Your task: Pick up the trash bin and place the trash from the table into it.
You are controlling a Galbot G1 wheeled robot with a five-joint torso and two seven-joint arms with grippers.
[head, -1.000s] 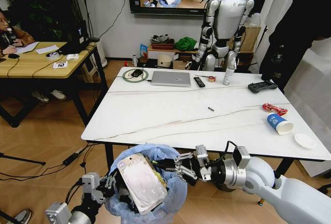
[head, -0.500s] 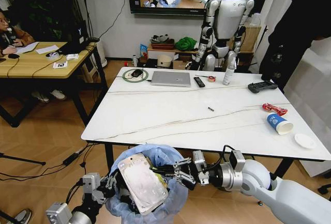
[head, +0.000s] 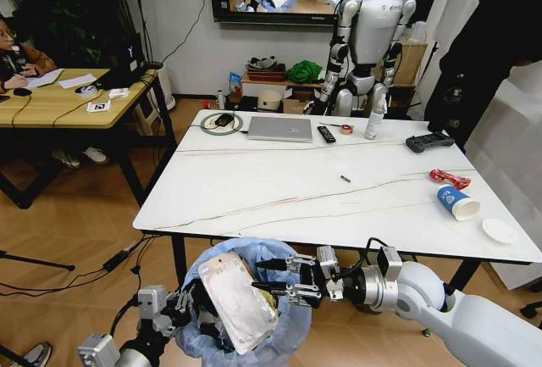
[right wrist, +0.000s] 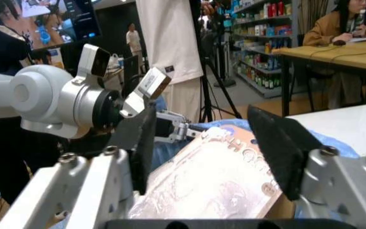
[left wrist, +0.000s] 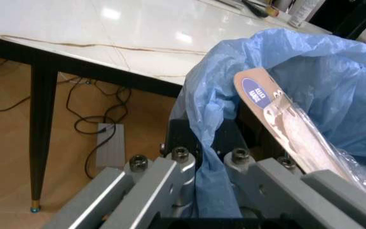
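Observation:
The trash bin (head: 284, 333), lined with a blue bag, hangs below the front edge of the table (head: 254, 189). My left gripper (head: 185, 306) is shut on its rim; the left wrist view shows its fingers (left wrist: 183, 167) pinching the blue bag (left wrist: 310, 71). A flat brownish packet (head: 239, 301) sticks up out of the bin. My right gripper (head: 269, 278) is open just over the bin mouth, beside the packet (right wrist: 215, 186), with nothing between its pads (right wrist: 278, 148). Trash lies on the table's right side: a blue-white paper cup (head: 457, 203), a white lid (head: 498, 230) and a red wrapper (head: 449, 179).
A laptop (head: 280, 128), remote (head: 326, 134), bottle (head: 373, 119), game controller (head: 429, 141) and coiled green cable (head: 222, 123) sit along the table's far edge. A wooden desk (head: 59, 100) stands to the left. A humanoid robot (head: 368, 41) stands behind the table.
My right gripper has opened over the bin's mouth, hardly moving sideways. The bin and left gripper have hardly shifted.

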